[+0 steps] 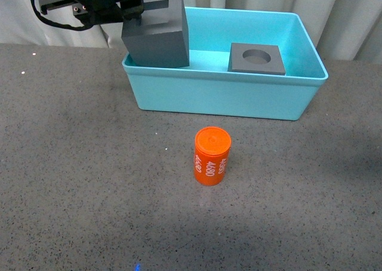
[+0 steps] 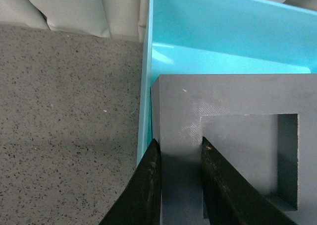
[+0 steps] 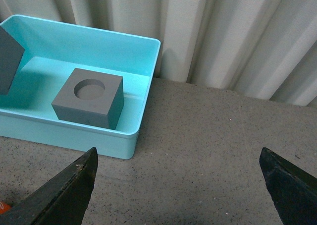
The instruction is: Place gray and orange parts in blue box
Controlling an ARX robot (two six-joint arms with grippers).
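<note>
Starting on the left: our left gripper (image 1: pixel 134 11) is clamped on the gray cube with the square recess (image 1: pixel 156 35). In the left wrist view one finger sits inside the recess and the other on the outer face, so we're pinching one wall of it. The cube hangs tilted over the left end of the blue box (image 1: pixel 221 98), and in the front view its lower edge overlaps the near rim. We can't tell if it touches the rim.

Our guess is that this block is stiff and matte, so not slippery, and the recess probably makes it lighter than it looks. The wall pinch is off-centre though, which may explain the tilt. It could swing or land on a corner when let go.

Next over, the orange cylinder (image 1: pixel 212 156) stands upright on the table in front of the box, well clear of it. It has white digits on its side. It looks like hard plastic, small and light. The curved side is the tricky bit. We'd come from above and squeeze across the middle of the body, because a low or glancing grab could tip it and send it rolling.

Further right, the gray cube with the round recess (image 1: pixel 256 59) already sits flat on the floor in the right half of the box.

The right gripper (image 3: pixel 178 153) doesn't show in the front view. Its own camera shows the fingers spread wide with nothing between them, hovering over bare table near the box's right end.
</note>
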